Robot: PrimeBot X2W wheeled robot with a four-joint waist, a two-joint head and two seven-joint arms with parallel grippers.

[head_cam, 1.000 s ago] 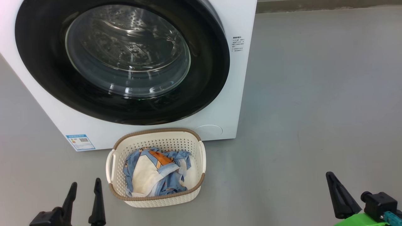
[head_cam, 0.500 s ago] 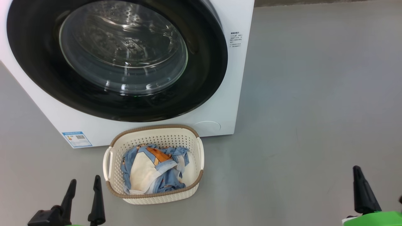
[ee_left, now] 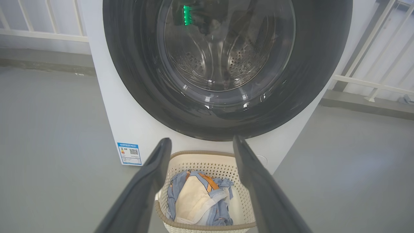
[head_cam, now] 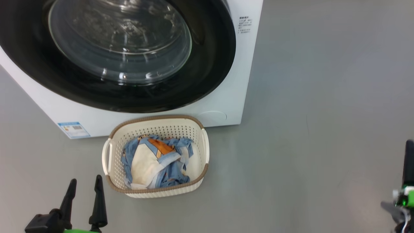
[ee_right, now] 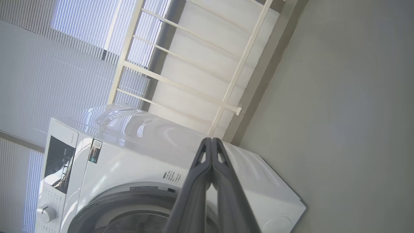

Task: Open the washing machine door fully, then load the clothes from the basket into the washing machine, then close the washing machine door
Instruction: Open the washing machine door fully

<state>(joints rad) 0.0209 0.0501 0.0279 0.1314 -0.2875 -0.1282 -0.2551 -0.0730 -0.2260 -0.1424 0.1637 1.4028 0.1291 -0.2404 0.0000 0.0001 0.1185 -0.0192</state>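
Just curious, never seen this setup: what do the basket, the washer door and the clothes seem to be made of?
The basket looks like moulded matte cream plastic: punched holes, with a brown woven-look rim. The door seems glossy black plastic around clear glass, judging by sharp reflections and the drum visible through it. The clothes look like soft thin fabric, possibly cotton: crumpled folds.

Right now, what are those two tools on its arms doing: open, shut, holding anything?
Left tool: open, holding nothing.
Right tool: shut, holding nothing.
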